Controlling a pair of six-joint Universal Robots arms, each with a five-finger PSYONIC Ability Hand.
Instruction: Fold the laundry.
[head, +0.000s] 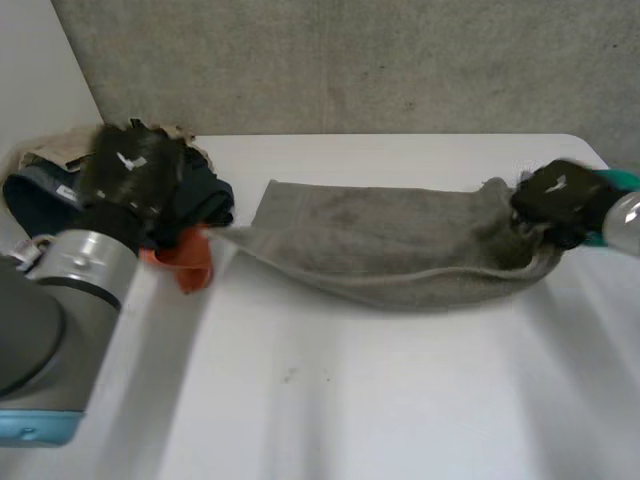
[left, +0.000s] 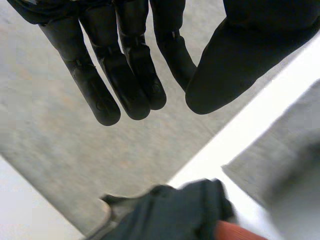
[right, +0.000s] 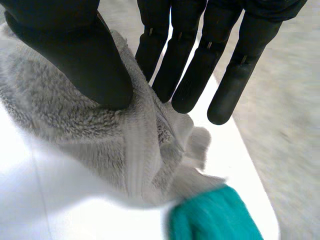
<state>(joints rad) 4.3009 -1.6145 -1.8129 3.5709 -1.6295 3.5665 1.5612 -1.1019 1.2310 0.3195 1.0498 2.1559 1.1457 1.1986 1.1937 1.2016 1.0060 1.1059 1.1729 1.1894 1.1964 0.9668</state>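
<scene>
We logged this as the early spreading step: the towel lay stretched in a long band across the far half of the table, not yet folded flat. Its right end was bunched at the right hand.

In the right wrist view the right hand had its thumb pressed onto the towel, with straight fingers on the other side of a raised ridge of cloth. We judged that a pinch on the towel's right end.

The left hand hung above the pile at the far left. In its own view the left hand was spread, fingers straight, thumb apart, nothing in it.

Next move, we judged: bring the left hand down to the towel's left end, take a corner, pull the cloth square, then fold it over.

Materials: the towel was grey terry, thick and fuzzy, with a flat woven band near its end. It was limp and would sag and twist if held at one point. The pile was dark blue soft cloth, crumpled. An orange item lay at the pile's near edge, close to the towel's left end. What it was, we couldn't tell. The table was smooth and white.
</scene>
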